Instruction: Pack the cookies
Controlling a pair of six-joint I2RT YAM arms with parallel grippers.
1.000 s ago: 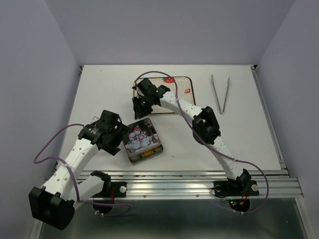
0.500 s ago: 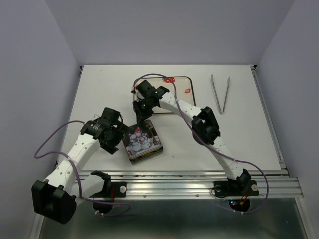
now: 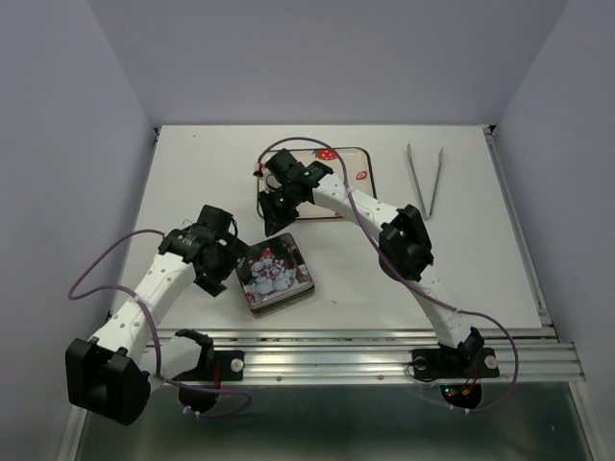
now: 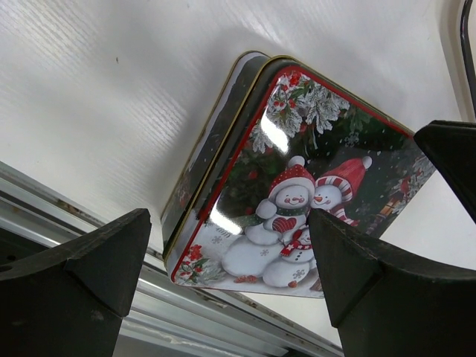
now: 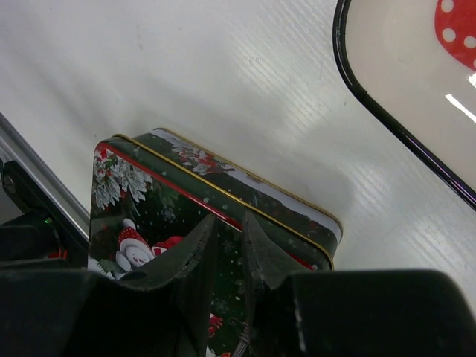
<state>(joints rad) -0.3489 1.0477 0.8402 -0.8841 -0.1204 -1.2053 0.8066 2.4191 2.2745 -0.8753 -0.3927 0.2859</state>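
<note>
The tin, with its snowman lid [image 3: 277, 274], stands near the front rail. The lid [image 4: 297, 201] lies flat and square on the tin, and the side of the tin's base [image 4: 212, 145] shows below it. The cookies are hidden under the lid. My left gripper [image 3: 223, 257] is wide open at the tin's left side, and its view has the lid between the spread fingers [image 4: 89, 260]. My right gripper [image 3: 272, 219] hovers over the lid's far edge [image 5: 223, 190]. Its jaws are a narrow slit apart with nothing between them.
A white tray [image 3: 365, 197] with printed strawberries and a dark rim [image 5: 387, 123] lies behind the tin, under the right arm. Metal tongs [image 3: 425, 181] lie at the back right. An aluminium rail [image 3: 384, 344] runs along the table's front edge.
The left gripper has stayed at the tin's left side. The orange bits at the tin's front edge are now covered by the lid. The right jaws have narrowed.
</note>
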